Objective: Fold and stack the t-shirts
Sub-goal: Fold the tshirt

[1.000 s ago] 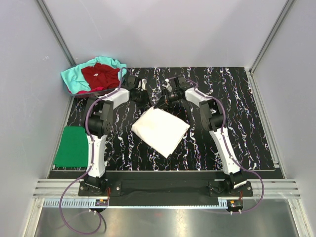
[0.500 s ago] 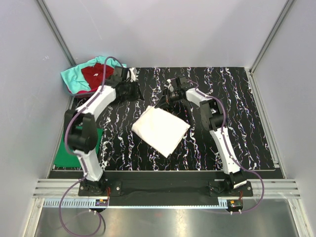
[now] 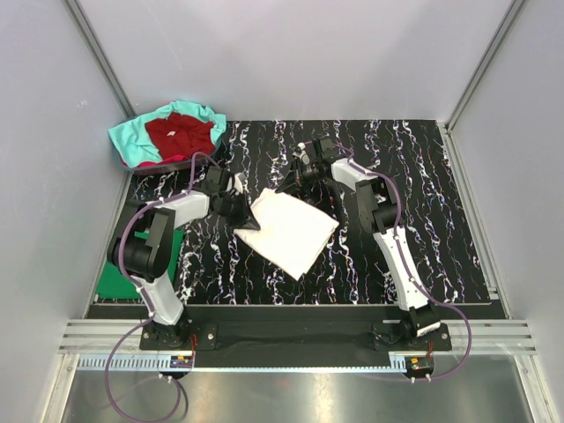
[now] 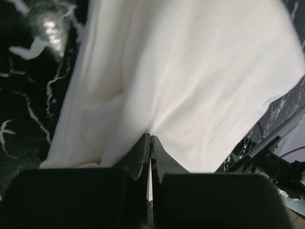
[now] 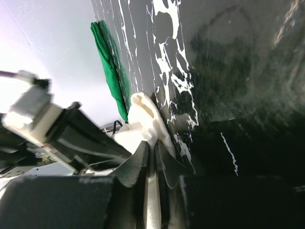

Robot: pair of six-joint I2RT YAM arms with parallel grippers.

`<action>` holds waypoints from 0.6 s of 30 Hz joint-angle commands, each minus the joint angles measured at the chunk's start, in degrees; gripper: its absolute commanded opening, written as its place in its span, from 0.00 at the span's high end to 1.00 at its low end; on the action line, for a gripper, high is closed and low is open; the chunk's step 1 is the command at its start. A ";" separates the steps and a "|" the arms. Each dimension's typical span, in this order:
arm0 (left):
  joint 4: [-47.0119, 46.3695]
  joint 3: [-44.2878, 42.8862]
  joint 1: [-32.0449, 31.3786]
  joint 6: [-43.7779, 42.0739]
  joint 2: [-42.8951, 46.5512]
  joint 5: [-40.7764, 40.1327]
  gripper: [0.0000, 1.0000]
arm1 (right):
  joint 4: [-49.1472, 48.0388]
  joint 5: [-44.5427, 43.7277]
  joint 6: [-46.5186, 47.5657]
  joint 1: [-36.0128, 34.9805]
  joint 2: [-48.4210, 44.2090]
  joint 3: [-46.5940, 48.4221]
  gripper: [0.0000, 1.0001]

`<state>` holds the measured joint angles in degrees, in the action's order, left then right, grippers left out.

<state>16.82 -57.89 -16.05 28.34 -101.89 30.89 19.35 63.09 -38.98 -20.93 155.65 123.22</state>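
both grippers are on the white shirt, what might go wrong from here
1. The left gripper pinches only a thin edge of the white t-shirt, so the cloth may slip out when pulled.
2. The right gripper holds just the far corner, so uneven pulling could undo the fold.

White tee [image 3: 286, 231]: soft matt cloth, faint creases, no sheen. Worktop [image 3: 423, 203] is black w/ white marble-style veining, smooth, semi-gloss; it catches light in the right wrist view. Green tee [image 3: 110, 280], dark red tee [image 3: 181, 134], teal tee [image 3: 128, 141]: all matt cloth, far two rumpled. Left gripper [image 4: 150, 138] jaws: matt black, plastic-looking. Near rail [image 3: 291, 339]: brushed metal, satin finish.
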 commanded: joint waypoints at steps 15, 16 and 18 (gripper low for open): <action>2.07 4.81 5.51 -1.09 11.62 -2.15 0.83 | 5.70 -0.60 4.35 0.54 1.85 4.75 0.88; 3.21 2.80 5.59 -1.27 11.62 -1.98 0.81 | 5.26 -0.51 4.18 0.54 1.41 4.66 0.88; 4.53 0.59 5.59 -1.97 11.19 -2.50 0.76 | 4.47 -0.69 4.00 0.54 -0.78 3.44 0.88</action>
<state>19.64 -52.14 -10.66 28.47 -92.62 28.82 23.49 63.64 -35.83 -21.02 157.05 126.32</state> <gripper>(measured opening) 0.226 0.131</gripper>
